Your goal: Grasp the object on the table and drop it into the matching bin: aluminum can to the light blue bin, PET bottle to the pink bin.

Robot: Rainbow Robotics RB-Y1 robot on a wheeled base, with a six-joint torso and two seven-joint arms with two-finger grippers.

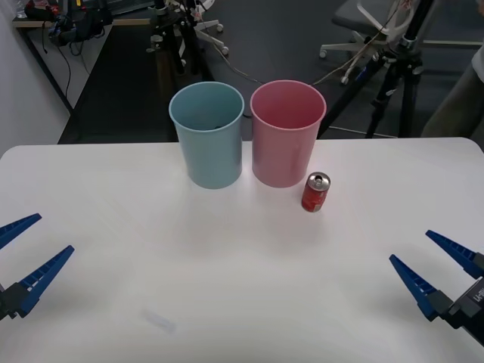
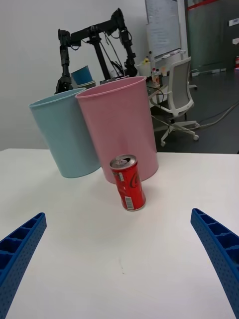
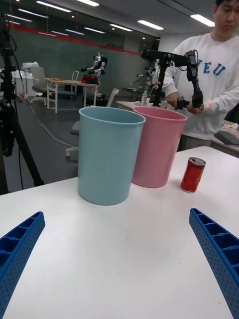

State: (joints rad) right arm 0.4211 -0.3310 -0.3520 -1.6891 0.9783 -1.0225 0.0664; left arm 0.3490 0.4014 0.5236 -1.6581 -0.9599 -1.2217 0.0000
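A small red aluminum can (image 1: pixel 316 192) with a silver top stands upright on the white table (image 1: pixel 227 287), just right of the pink bin (image 1: pixel 286 132) and close to its base. The light blue bin (image 1: pixel 207 133) stands beside the pink one, on its left. My right gripper (image 1: pixel 437 267) hovers open near the table's right front edge, well short of the can (image 2: pixel 128 182), which sits straight ahead between its fingers' lines. My left gripper (image 1: pixel 21 255) is open at the left front edge, far from the can (image 3: pixel 192 174).
Both bins (image 3: pixel 108 154) (image 3: pixel 156 145) stand at the table's far middle, almost touching. Tripods, cables and office chairs fill the floor behind the table. A faint smudge (image 1: pixel 160 321) marks the tabletop near the front.
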